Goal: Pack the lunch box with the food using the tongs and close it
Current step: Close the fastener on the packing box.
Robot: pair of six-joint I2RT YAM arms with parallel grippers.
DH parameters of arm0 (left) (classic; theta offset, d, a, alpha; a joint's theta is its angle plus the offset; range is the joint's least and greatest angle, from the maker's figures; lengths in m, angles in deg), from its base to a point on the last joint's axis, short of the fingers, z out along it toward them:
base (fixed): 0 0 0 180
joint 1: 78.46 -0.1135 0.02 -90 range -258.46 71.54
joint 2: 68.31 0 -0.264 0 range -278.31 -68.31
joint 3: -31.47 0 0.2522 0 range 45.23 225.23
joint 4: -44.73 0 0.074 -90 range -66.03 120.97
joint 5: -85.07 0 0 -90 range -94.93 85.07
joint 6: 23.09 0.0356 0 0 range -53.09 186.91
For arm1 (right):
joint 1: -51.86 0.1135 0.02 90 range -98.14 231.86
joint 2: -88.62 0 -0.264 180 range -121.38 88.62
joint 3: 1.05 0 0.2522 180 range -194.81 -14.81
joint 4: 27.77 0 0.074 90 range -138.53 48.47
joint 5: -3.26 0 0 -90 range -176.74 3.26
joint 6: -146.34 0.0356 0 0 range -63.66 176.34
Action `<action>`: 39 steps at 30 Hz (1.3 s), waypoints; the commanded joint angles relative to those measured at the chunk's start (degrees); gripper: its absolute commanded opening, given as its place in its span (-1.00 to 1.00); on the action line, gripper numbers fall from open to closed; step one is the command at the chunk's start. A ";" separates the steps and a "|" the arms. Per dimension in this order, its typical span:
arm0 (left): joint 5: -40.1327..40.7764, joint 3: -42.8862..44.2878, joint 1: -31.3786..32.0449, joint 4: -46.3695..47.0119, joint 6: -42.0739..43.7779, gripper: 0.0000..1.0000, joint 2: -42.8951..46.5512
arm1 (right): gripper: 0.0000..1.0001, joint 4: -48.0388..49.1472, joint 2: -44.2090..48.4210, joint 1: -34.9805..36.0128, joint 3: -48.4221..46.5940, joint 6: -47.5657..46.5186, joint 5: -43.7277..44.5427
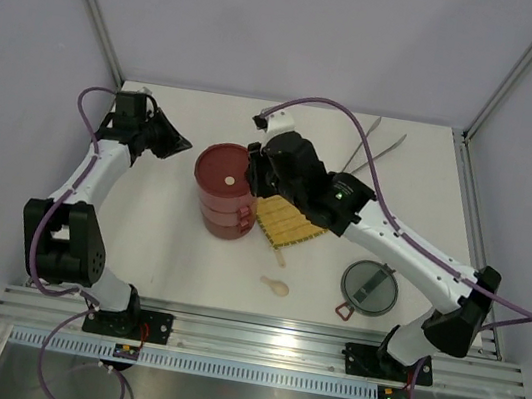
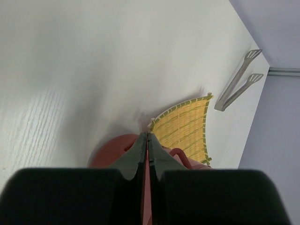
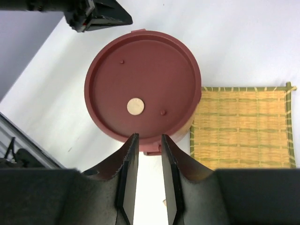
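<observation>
The lunch box [image 1: 226, 193] stands mid-table as a stack of dark-red tiers, topped by a flat red disc lid [image 3: 143, 89] with a cream dot. My left gripper [image 1: 183, 143] is shut and empty, just off the stack's upper-left side; the left wrist view shows its fingertips [image 2: 145, 138] pressed together over the red box [image 2: 110, 151]. My right gripper [image 3: 147, 137] is closing at the lid's near rim, its fingers slightly apart. The silver tongs [image 1: 373, 148] lie at the back right, also seen as tongs [image 2: 239, 80] in the left wrist view. No food shows in any view.
A yellow woven mat [image 1: 287, 223] lies against the box's right side. The grey see-through top lid [image 1: 371, 287] with a red clip rests front right. A small cream spoon [image 1: 275, 285] lies in front of the mat. Frame posts rise at the back corners.
</observation>
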 commanded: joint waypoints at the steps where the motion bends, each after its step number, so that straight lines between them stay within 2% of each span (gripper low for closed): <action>1: -4.30 2.23 0.80 4.98 -1.13 -0.94 -4.04 | -0.35 -2.31 3.81 0.23 3.69 6.70 2.71; 6: -5.89 3.03 2.74 6.31 -0.87 -0.94 -6.86 | -0.39 -2.15 6.36 1.54 15.02 14.36 -1.42; 14: -6.78 0.13 6.34 6.22 -0.52 -0.95 -5.98 | -0.42 -0.65 -0.92 3.92 15.22 21.05 -3.45; 20: -6.51 -5.75 6.78 4.90 0.09 -0.97 -0.10 | -0.43 3.31 -5.23 1.47 12.68 18.42 -2.65; 28: -3.88 -16.03 6.78 0.95 1.41 -0.96 13.26 | -0.42 5.07 -5.15 -2.84 10.83 6.56 -2.21; 33: 0.34 -16.49 6.61 -4.40 3.08 -0.96 19.58 | -0.43 4.98 -4.45 -3.99 11.09 3.21 -2.83; 39: 7.55 -13.42 6.00 -7.05 4.40 -0.94 22.15 | -0.43 7.26 2.05 -4.08 16.53 6.80 -0.03</action>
